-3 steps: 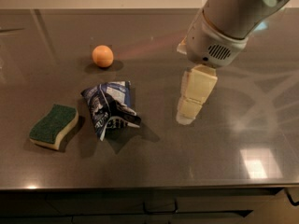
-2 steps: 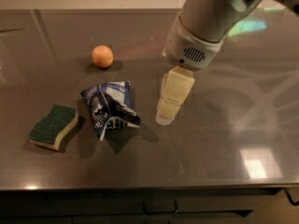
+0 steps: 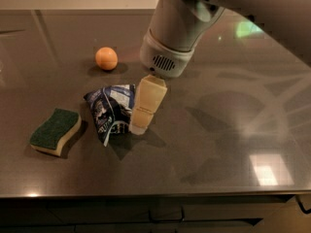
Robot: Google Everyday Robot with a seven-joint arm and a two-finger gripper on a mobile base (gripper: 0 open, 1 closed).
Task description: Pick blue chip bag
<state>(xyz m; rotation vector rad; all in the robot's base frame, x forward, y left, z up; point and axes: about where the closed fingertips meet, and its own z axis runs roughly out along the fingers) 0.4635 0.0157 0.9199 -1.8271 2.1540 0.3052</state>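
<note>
Hand poised at the blue chip bag

Blue chip bag lies crumpled on the table, left of centre and nearer the front edge; hand stands tilted at the bag's right side, seemingly touching it, placed to take the foil; whether it is spread or closed cannot be told; sponge towards the front-left corner and orange ball towards the back edge lie apart from it.

The blue chip bag is crinkled glossy foil on polished countertop (matt plastic pincer at the bag's edge).
</note>
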